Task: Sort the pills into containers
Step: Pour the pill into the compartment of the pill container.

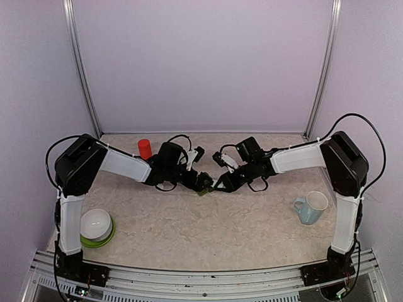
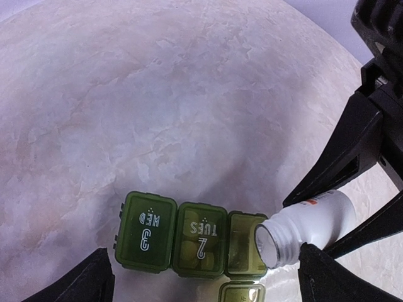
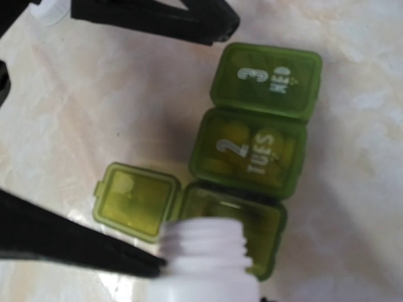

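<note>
The containers [image 2: 173, 236] are a dark green strip of three joined compartments on the table. The lids marked WED 3 and TUES 2 are shut, and pale pills show through the TUES lid [image 3: 249, 151]. The third compartment [image 3: 252, 220] stands open with its lid [image 3: 133, 200] folded out. My right gripper [image 3: 211, 286] is shut on an uncapped white bottle [image 2: 308, 226], tipped with its mouth over the open compartment. My left gripper [image 2: 208, 292] is open, its fingers wide on either side of the strip. Both grippers meet at the strip [image 1: 203, 190] in the top view.
An orange-red bottle [image 1: 145, 148] stands at the back, left of centre. A pale blue mug [image 1: 312, 207] is at the right. A white bowl on a green plate [image 1: 96, 226] is at the front left. The enclosure's walls stand on three sides.
</note>
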You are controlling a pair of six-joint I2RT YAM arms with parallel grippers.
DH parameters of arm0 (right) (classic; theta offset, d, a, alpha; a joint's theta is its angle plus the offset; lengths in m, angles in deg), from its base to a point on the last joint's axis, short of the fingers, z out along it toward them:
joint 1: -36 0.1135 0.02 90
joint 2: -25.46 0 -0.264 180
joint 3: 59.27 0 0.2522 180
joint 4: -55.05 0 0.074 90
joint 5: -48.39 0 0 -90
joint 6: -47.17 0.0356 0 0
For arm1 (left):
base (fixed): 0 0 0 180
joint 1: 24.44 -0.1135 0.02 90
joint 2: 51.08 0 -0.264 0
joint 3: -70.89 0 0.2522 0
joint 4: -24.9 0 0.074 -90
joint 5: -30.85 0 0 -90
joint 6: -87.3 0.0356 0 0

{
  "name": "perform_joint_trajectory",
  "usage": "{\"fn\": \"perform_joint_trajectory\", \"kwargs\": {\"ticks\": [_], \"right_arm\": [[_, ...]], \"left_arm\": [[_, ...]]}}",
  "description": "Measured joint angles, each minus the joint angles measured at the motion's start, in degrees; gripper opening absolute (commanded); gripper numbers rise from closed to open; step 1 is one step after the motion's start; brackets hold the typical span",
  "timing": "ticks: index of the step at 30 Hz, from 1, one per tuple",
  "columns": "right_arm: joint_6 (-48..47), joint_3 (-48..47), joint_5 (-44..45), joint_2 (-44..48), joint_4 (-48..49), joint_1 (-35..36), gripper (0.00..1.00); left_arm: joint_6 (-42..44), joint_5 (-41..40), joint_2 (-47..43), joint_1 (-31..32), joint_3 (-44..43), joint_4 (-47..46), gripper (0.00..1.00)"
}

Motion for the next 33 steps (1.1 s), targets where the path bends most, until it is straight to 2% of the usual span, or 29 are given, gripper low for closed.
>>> {"fn": "perform_joint_trajectory", "kwargs": {"ticks": [33], "right_arm": [[-0.59,-8.46,1.86,-2.84,-13.29,0.5,0.0]], "left_arm": [[0.0,-0.57,0.83,-0.57,-0.04,0.04,0.99]]}}
